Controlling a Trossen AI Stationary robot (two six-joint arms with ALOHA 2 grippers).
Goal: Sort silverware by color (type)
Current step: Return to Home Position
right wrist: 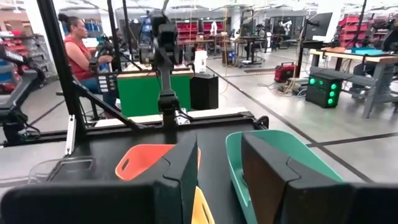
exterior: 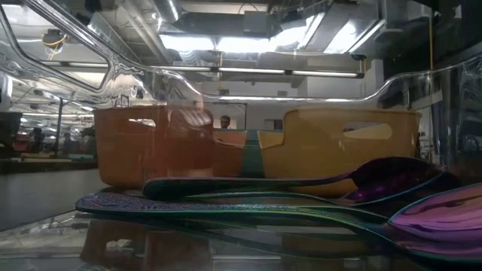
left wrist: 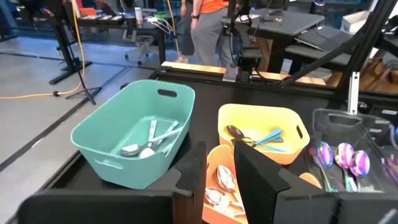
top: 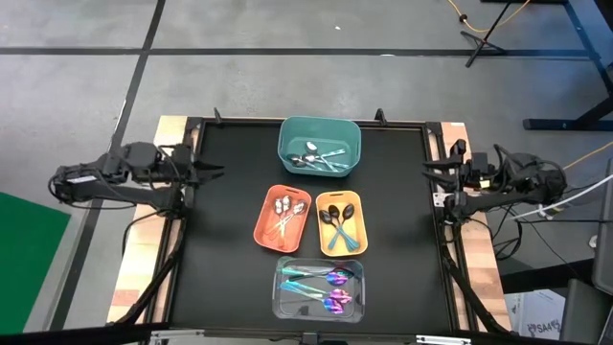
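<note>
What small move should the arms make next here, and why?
Probably none beyond settling at home. The silverware lies in the teal bin, orange bin, yellow bin and clear bin; I see none loose on the mat. The left tool and right tool sit open and empty at the mat's side edges, away from the bins.

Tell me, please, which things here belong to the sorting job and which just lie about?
Job: silver spoons, teal bin; patterned spoons, orange bin; black-headed spoons, yellow bin; iridescent spoons, clear bin; left gripper, right gripper.
Lying about: green mat, floor cable.
</note>
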